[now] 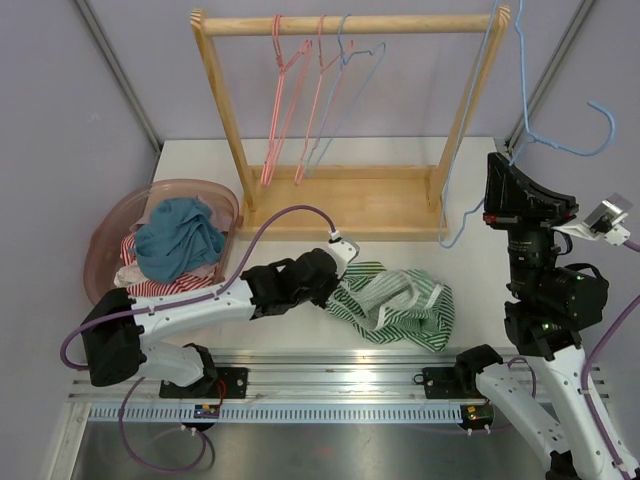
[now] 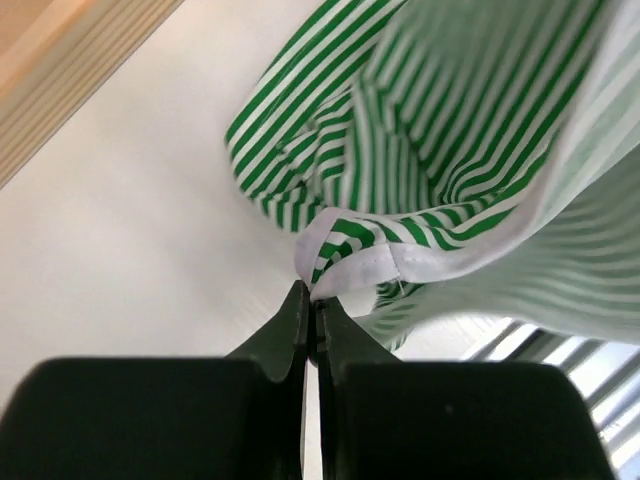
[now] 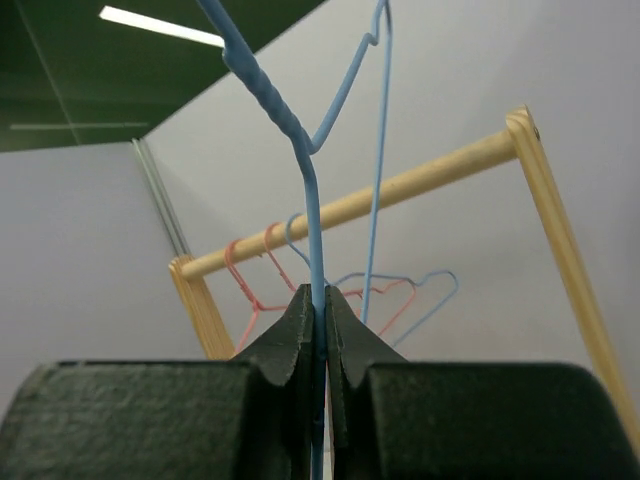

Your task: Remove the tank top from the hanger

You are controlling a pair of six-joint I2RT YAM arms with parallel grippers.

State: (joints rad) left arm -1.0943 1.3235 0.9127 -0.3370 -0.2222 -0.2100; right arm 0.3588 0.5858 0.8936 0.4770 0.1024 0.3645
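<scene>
Lying crumpled on the tabletop (image 1: 400, 155) just in front of the wooden rack (image 1: 350, 24), the green-striped tank top (image 1: 395, 305) is off the hanger; the left claw (image 2: 312, 295) is pressed together on its white-edged hem; the right claw (image 3: 318, 300), raised at the right, pinches the wire of the bare blue hanger (image 3: 309, 200); a pink basin (image 1: 108, 218) of clothes sits at the left.

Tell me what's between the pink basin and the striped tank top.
The left arm, seen in the top view. It lies between basin and tank top, its pincer shut on the tank top's hem, as the left wrist view shows.
</scene>
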